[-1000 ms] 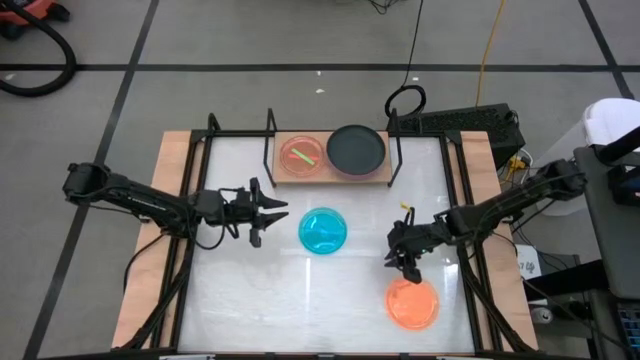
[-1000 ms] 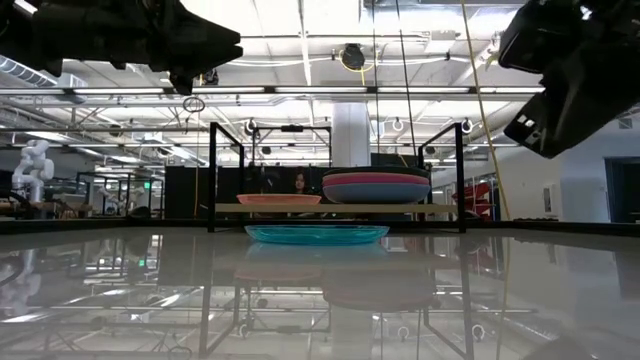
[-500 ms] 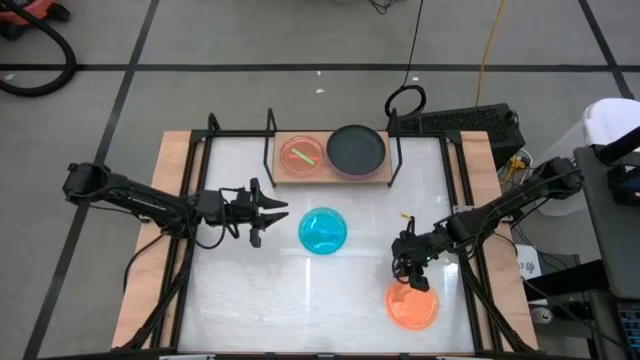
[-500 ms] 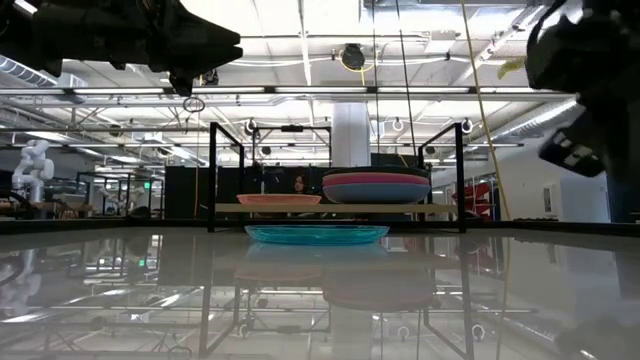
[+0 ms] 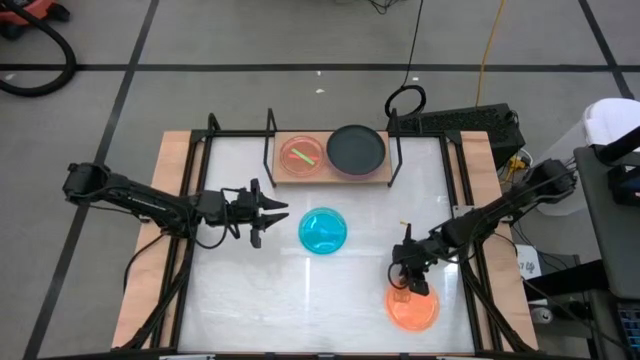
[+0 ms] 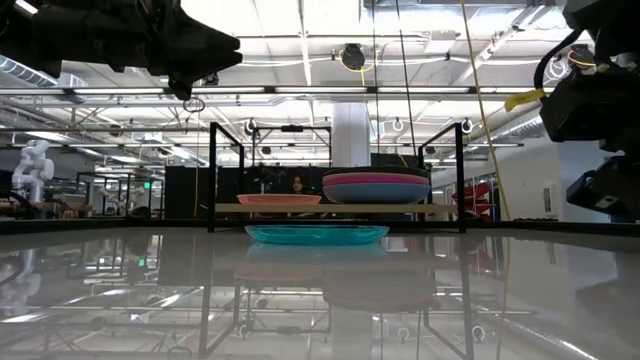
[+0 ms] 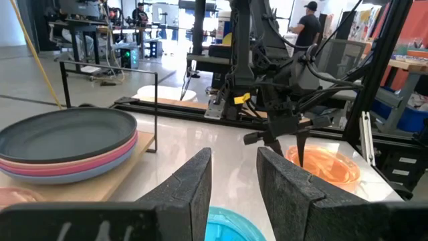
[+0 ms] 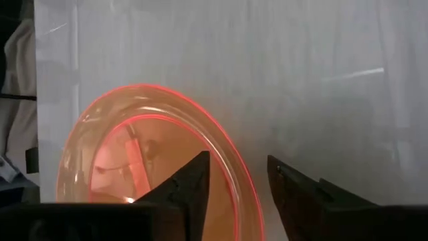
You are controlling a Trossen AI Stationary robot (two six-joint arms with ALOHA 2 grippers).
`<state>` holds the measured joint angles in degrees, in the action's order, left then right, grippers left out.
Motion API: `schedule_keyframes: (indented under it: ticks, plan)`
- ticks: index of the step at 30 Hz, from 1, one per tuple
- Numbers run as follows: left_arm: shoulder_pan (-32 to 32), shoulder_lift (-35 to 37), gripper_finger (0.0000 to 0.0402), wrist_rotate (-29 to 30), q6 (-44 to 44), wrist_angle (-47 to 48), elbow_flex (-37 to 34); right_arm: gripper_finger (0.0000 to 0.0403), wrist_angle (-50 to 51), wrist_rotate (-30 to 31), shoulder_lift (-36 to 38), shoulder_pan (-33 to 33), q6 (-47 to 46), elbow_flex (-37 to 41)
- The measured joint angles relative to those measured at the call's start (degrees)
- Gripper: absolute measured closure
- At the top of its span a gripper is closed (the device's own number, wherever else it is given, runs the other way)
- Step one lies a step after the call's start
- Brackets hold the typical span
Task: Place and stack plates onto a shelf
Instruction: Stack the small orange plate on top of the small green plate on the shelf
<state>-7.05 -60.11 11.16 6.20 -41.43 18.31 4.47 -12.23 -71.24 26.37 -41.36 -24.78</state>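
The small translucent orange plate point(image 5: 414, 306) lies flat on the white table near its near-right corner. My right gripper point(image 5: 407, 284) points down over the plate's far rim, open. In the right wrist view its fingers point(image 8: 192, 182) stand on either side of the orange rim point(image 8: 226, 148), one over the plate's inside and one outside. The cyan plate point(image 5: 323, 230) lies flat at the table's middle. My left gripper point(image 5: 272, 211) hovers open just left of it. On the shelf point(image 5: 384, 178) sit a pink plate point(image 5: 302, 155) and a stack topped by the black plate point(image 5: 356, 148).
The shelf's black uprights point(image 6: 212, 176) stand along the far edge. In the low view the cyan plate point(image 6: 317, 234) lies right in front of the shelf board point(image 6: 335, 208). Bare white tabletop point(image 5: 260, 300) spreads over the near-left part. Dark frame rails run along both table sides.
My right gripper has moved toward the table's near edge and down, ending over the orange plate's far rim with its fingers pointing down. My left arm and all the plates have stayed where they were.
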Motion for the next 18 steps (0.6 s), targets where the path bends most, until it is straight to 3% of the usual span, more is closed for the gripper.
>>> schedule_keyframes:
  ticks: [4,8,18]
  plan:
    - [0.0,-0.01,0.0275,0.0,0.13,0.17,0.0,0.0253,-0.29,0.0,-0.71,0.0,0.57,-0.07]
    - [0.0,-0.01,0.0275,0.0,0.13,0.17,0.0,0.0262,-0.12,0.02,-0.77,0.0,1.58,-0.09]
    - [0.0,-0.01,0.0275,0.0,0.35,0.92,0.0,0.0364,0.49,0.13,-0.81,0.0,4.78,-0.04]
